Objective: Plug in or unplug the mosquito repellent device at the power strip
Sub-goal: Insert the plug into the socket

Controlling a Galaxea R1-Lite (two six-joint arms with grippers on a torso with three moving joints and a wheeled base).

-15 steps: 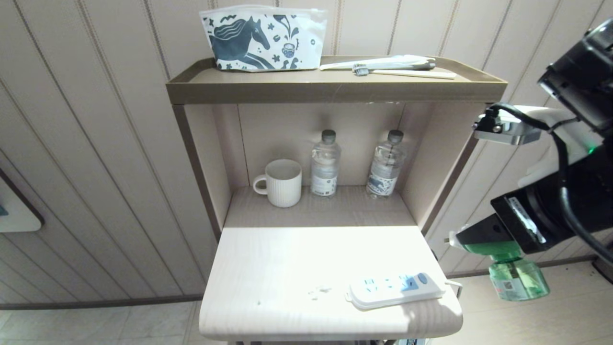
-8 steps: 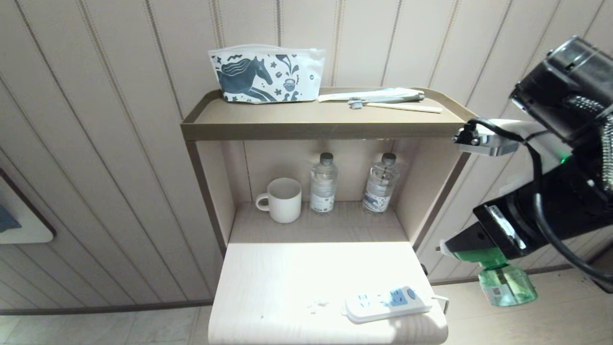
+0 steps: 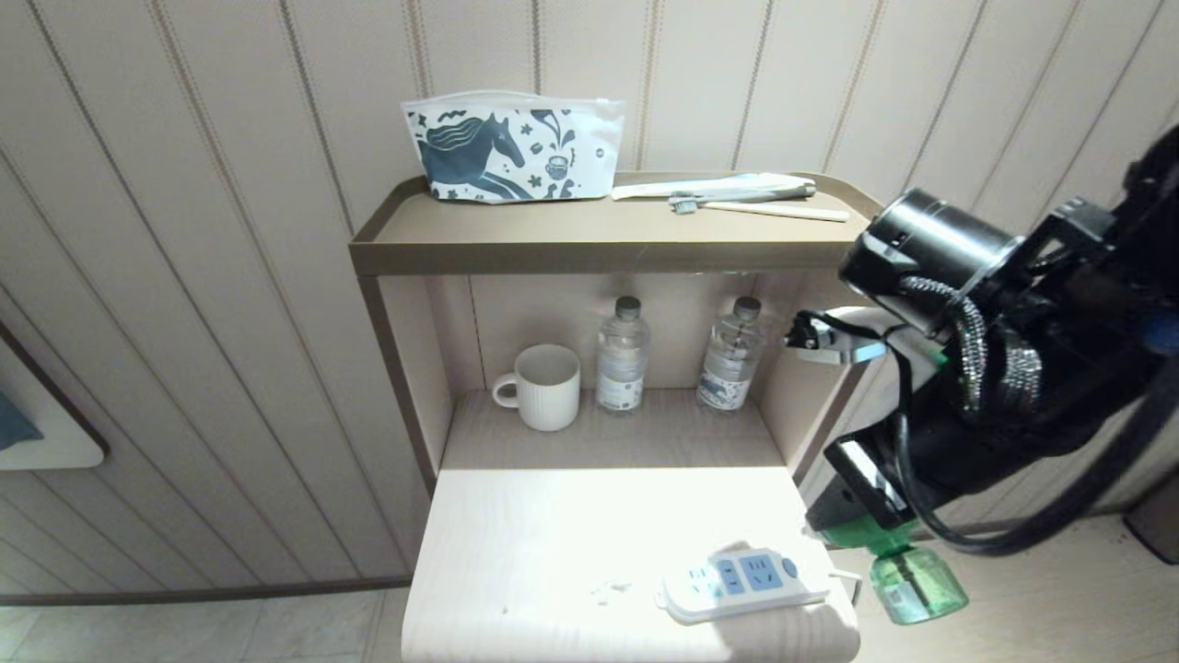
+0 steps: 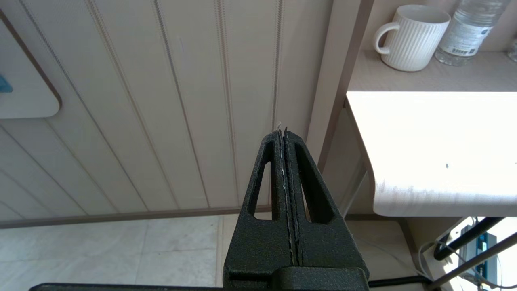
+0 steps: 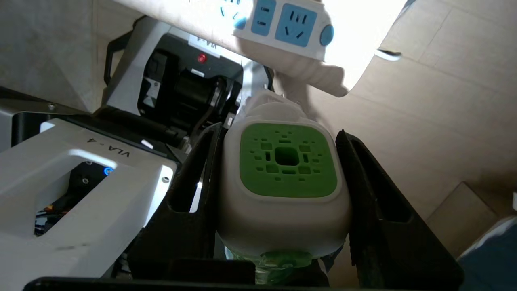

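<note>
Right tool (image 5: 282,202) grips the repellent (image 5: 284,182) by its white head, off the worktop's (image 3: 553,534) right edge just beside the strip (image 3: 737,582); in head view the arm hides the head and only the green bottle shows below it, and whether the plug pins are out can't be seen. Strip lies flat at the worktop's front right corner, nothing plugged into the visible sockets, its left end cut off in the right wrist view. Left tool (image 4: 284,169) is closed and empty, parked left of the worktop; shelf behind the strip holds a mug (image 3: 545,387) and two bottles (image 3: 622,354), contents unclear.
</note>
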